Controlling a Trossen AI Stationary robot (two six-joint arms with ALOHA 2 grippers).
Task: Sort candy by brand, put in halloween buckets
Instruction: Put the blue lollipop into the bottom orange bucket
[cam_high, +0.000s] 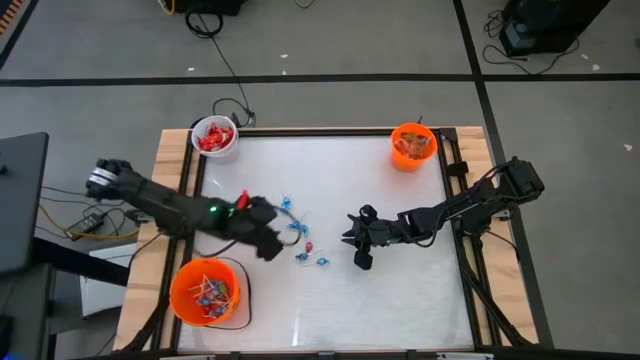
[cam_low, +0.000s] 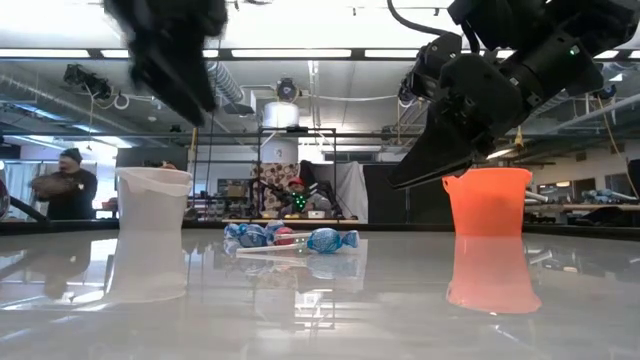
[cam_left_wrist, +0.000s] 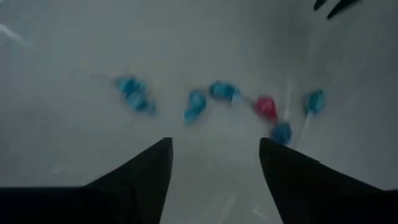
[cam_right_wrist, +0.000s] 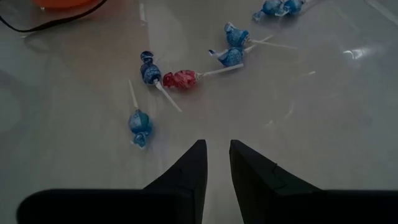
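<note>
Lollipops (cam_right_wrist: 180, 79), wrapper writing unreadable

A robotics lab or workshop is indicated. In the low view, an open hall is seen behind the table (cam_low: 320, 300): exposed ceiling ducts (cam_low: 225, 80), long strip lights (cam_low: 300, 52), metal racks (cam_low: 265, 170) and cluttered benches, with a person (cam_low: 68, 185) standing at the far left. From above, a grey floor marked with dark tape lines (cam_high: 330, 78) is shown, and loose cables (cam_high: 225, 60) are trailed across it toward the wood-framed table.
</note>
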